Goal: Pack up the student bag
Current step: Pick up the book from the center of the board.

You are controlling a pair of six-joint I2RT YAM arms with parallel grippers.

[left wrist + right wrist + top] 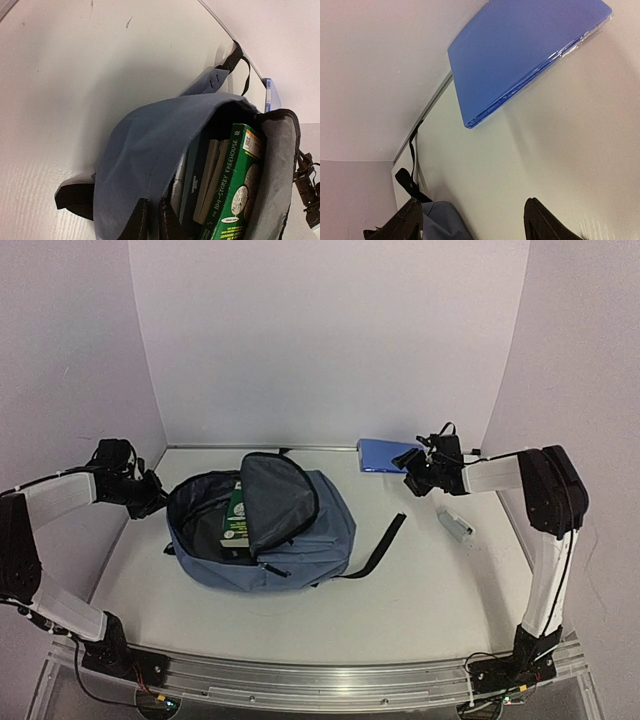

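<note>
While bag (322, 532) gapes, notebook (520, 55) lies near right claw (472, 214).

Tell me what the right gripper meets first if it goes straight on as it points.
Most likely the blue notebook, lying straight ahead of the open right gripper with only bare table between.

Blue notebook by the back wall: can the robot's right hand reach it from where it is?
Probably yes. The right hand is open and faces the blue notebook, and nothing lies between them on the table. The student bag sits off to the side, out of the way.
</note>
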